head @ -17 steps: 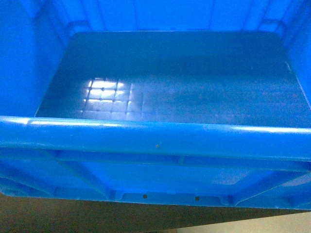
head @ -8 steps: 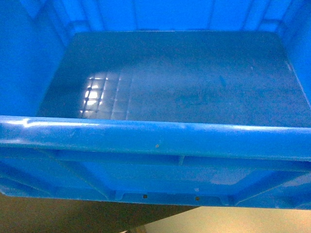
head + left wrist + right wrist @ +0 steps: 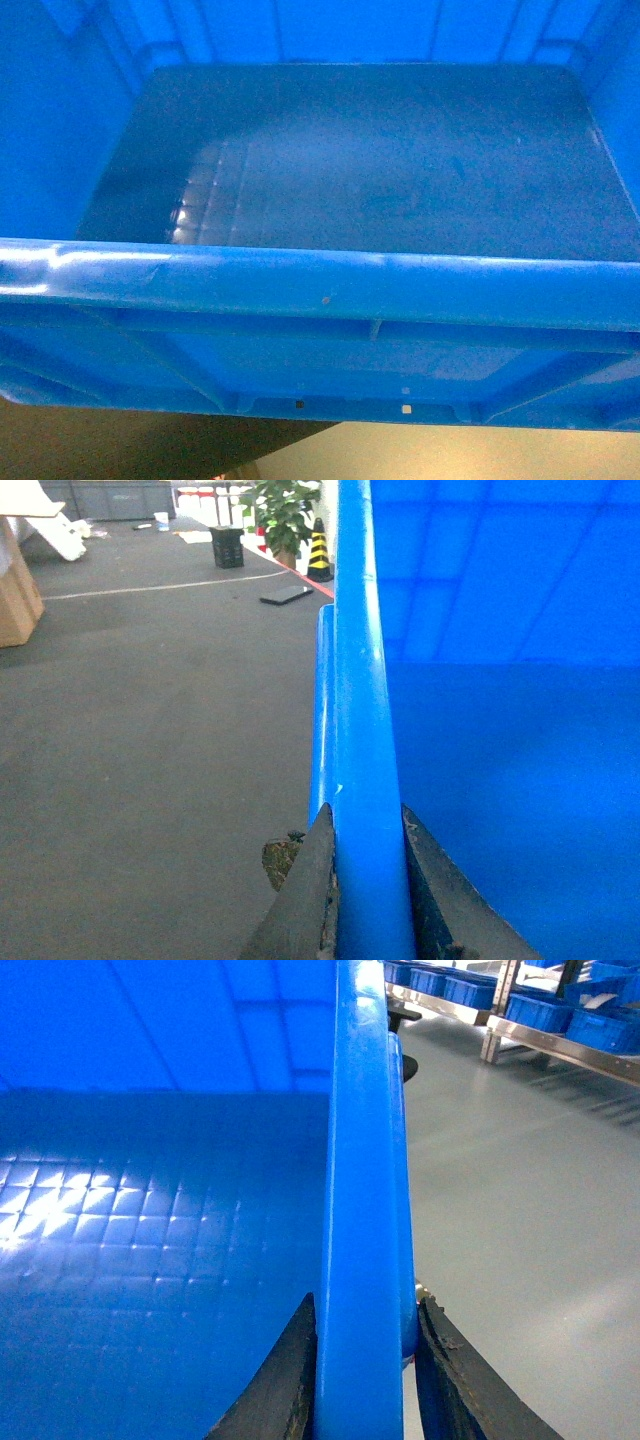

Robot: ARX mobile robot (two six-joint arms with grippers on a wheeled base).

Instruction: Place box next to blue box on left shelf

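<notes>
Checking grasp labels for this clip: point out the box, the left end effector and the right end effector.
box (image 3: pixel 320 290): head view, on its near rim.
left end effector (image 3: pixel 368 905): left wrist view, midway between fingertips clamping the rim.
right end effector (image 3: pixel 362 1380): right wrist view, midway between fingertips clamping the rim.

Dark grey floor (image 3: pixel 150 730) w/ potted plant (image 3: pixel 283 515), striped cone (image 3: pixel 320 552), black crate (image 3: pixel 227 546); metal shelves (image 3: pixel 540 1010) w/ blue bins (image 3: pixel 585 1020) on other side.

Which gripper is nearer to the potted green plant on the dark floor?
Left. The left gripper clamps the large bright-blue plastic crate rim on the side where the potted green plant stands, far off. The right gripper clamps the opposite rim, facing shelves instead.
</notes>
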